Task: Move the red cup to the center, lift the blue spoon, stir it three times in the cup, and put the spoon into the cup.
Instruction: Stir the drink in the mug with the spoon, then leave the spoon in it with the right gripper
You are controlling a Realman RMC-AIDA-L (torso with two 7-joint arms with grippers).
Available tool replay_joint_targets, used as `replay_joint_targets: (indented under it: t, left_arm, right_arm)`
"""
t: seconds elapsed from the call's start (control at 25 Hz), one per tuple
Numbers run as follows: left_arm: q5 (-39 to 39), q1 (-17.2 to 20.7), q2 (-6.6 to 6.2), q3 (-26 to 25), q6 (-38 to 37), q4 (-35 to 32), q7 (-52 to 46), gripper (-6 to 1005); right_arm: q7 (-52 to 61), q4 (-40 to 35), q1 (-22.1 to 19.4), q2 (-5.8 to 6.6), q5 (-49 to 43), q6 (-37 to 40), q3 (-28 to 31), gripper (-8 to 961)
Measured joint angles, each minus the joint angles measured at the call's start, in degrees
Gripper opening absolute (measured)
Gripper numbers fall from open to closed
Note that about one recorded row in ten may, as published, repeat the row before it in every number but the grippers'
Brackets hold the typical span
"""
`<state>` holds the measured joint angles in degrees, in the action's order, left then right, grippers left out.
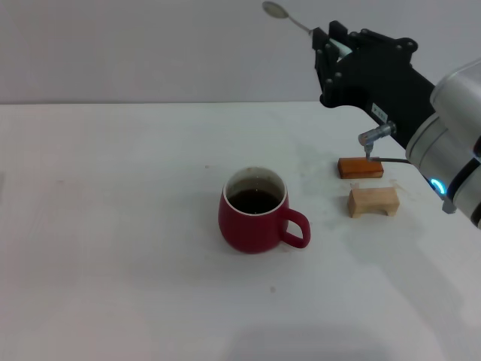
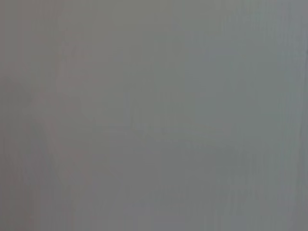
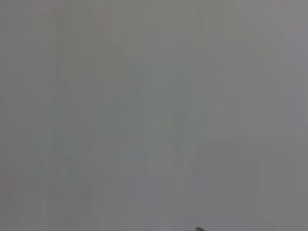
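The red cup point(image 1: 258, 213) stands upright near the middle of the white table, handle to the right, dark liquid inside. My right gripper point(image 1: 331, 51) is raised high at the upper right, well above and behind the cup. It is shut on the blue spoon point(image 1: 289, 18). The silver bowl and neck stick out up and to the left; a bit of the pale blue handle shows between the fingers. A dark tip point(image 3: 199, 229) shows at the edge of the right wrist view. The left gripper is out of view; the left wrist view shows only plain grey.
An orange-brown block point(image 1: 360, 167) and a small wooden block point(image 1: 373, 201) lie on the table point(image 1: 113, 226) to the right of the cup, under the right arm. A grey wall stands behind the table.
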<state>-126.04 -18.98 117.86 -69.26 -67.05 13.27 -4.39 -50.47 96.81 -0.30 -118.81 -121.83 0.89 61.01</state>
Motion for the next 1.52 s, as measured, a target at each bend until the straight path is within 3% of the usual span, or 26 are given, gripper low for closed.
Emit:
replay_joint_targets:
  t: [1.52]
  left_arm:
    - [-0.1, -1.4, 0.09, -0.5, 1.5, 0.1, 0.5, 859]
  right_arm:
    - [6.6, 8.8, 4.0, -0.04, -1.9, -34.3, 14.8, 139]
